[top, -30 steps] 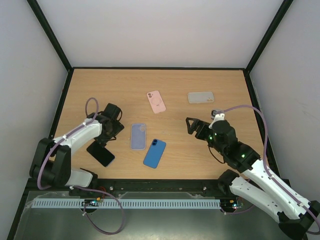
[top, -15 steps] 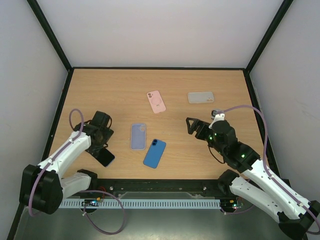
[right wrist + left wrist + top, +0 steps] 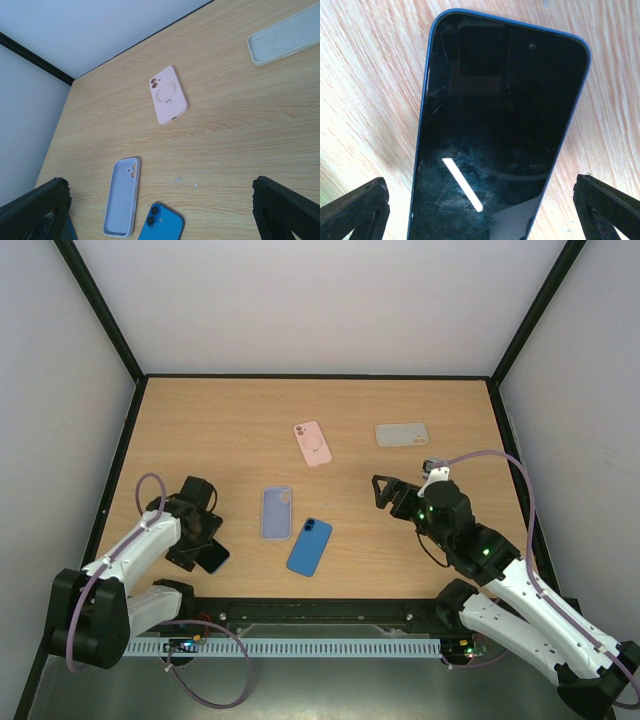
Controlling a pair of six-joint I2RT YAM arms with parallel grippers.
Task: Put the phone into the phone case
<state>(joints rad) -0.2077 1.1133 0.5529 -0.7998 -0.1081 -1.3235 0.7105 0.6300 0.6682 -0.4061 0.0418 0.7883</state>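
You're hovering the left gripper point(image 3: 480, 220) right over the phone point(image 3: 500, 130), which is lying screen up, near-left on the table point(image 3: 230, 420). Jaws are standing wide apart, straddling its width, long axis running between them, nothing gripped. Lavender case point(image 3: 277, 512) is lying to its right. Right gripper point(image 3: 383, 492), also spread, is sitting much farther off.

The dark-screened phone point(image 3: 500, 135) ran off the bottom edge of the left wrist view. In the right wrist view, the blue phone point(image 3: 161, 226) and the pale case point(image 3: 284, 36) were cropped too.
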